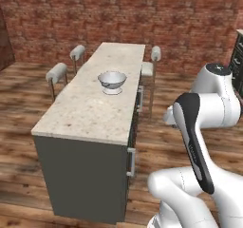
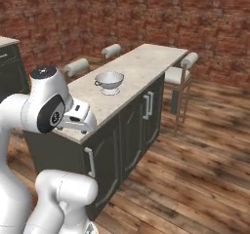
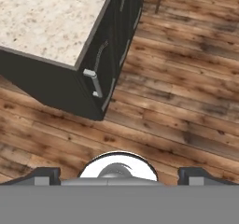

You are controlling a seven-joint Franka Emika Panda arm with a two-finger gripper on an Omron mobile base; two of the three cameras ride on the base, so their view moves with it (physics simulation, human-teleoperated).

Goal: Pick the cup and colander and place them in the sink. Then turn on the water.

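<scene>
While I hold the rig at the near end of the island (image 1: pixel 90 108), I see the colander (image 1: pixel 112 82) standing upright on the stone top, about midway along it and nearer the side with the cabinet doors. It sits on its ring foot, alone on that stretch of counter, well ahead of the hand and higher than where the hand points.

In the hand view the gripper (image 3: pixel 119 174) looks down at the wooden floor (image 3: pixel 186 101) just off the island's corner. The two fingertips (image 3: pixel 44 175) stand far apart at the bottom edge, fully spread, with nothing between them. The counter corner lies up and to the left of the fingers, and a cabinet handle (image 3: pixel 93 82) on the dark door is just above the left fingertip's side, apart from it.

From the right base view the colander (image 2: pixel 109 82) is beyond the arm's upper joint, untouched. Stools (image 1: pixel 58 73) stand along the far side of the island, and one (image 2: pixel 181 72) at the doors' side near its far end. A brick wall (image 1: pixel 118 13) closes the background.
</scene>
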